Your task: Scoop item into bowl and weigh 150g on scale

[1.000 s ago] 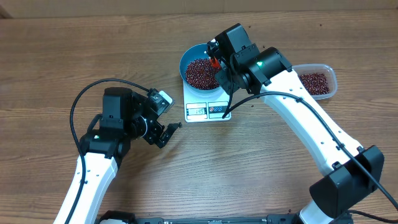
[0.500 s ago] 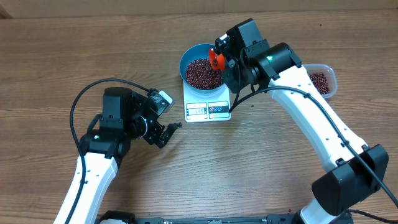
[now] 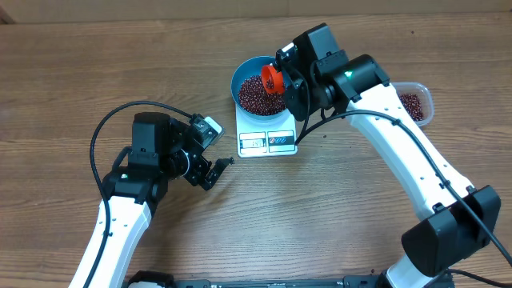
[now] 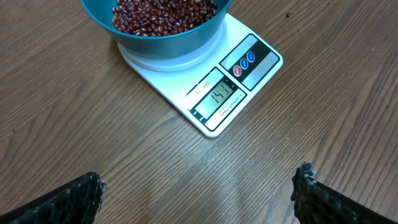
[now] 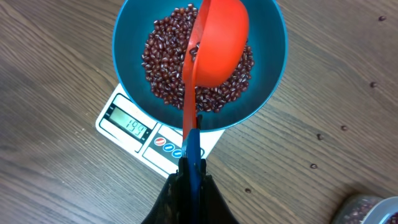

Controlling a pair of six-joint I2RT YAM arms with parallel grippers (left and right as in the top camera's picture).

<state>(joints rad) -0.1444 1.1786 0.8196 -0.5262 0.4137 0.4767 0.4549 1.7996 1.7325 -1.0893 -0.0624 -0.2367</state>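
Observation:
The blue bowl (image 3: 241,77) stands on the white scale (image 3: 268,142) and holds a heap of dark red beans (image 3: 254,96). My right gripper (image 3: 290,80) is shut on the blue handle of an orange scoop (image 3: 274,76). In the right wrist view the scoop (image 5: 221,34) hangs turned on its side over the beans (image 5: 163,62) inside the bowl (image 5: 132,31), and my right gripper (image 5: 191,168) clamps its handle. My left gripper (image 4: 199,186) is open over bare wood to the left of the scale (image 4: 217,99), nothing between its fingers (image 4: 74,199).
A clear plastic tub (image 3: 418,104) with more beans sits to the right of the scale, partly behind my right arm. A few stray beans (image 5: 318,137) lie on the wood near the scale. The left arm's cable (image 3: 120,112) loops over the table.
My right gripper is still at the bowl, and the scoop has turned so more of its orange cup shows. The left arm has not moved.

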